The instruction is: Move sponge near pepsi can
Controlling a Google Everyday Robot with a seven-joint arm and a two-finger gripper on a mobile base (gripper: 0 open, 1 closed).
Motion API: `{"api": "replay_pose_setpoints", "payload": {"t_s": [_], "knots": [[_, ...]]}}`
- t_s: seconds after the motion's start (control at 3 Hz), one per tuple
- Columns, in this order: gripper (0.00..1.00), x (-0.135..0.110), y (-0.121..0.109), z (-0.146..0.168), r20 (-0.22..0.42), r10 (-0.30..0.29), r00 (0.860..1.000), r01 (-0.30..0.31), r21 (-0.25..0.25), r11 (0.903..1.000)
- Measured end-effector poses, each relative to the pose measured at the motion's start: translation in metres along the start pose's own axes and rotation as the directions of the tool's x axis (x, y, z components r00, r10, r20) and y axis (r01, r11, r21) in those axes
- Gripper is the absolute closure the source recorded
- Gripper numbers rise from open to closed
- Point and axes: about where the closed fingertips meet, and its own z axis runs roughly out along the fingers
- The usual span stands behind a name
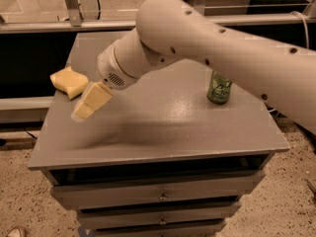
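The sponge (pixel 69 81), a pale yellow foam block with wavy edges, lies on the grey table (pixel 163 127) near its left edge. My gripper (pixel 81 112) hangs just right of and in front of the sponge, low over the table, pointing down and left. It holds nothing that I can see. The pepsi can is hidden behind my arm (pixel 207 38), which crosses the far part of the table.
A green can (pixel 218 88) with a light pattern stands on the right side of the table. The table is a drawer cabinet (pixel 158 194) with drawers below its front edge. A low shelf and rails run behind it.
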Motion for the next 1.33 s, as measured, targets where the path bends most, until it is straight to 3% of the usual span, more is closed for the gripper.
{"api": "replay_pose_setpoints", "payload": {"t_s": [0.33,1.0,1.33], "knots": [[0.00,-0.016,-0.023,0.052,0.103,0.065,0.993,-0.069,0.035,0.9970],[0.00,-0.022,-0.071,0.110,0.182,0.131,0.975,-0.154,0.121,0.9806],[0.17,-0.015,-0.084,0.126,0.177,0.167,0.970,-0.193,0.145,0.9704]]}}
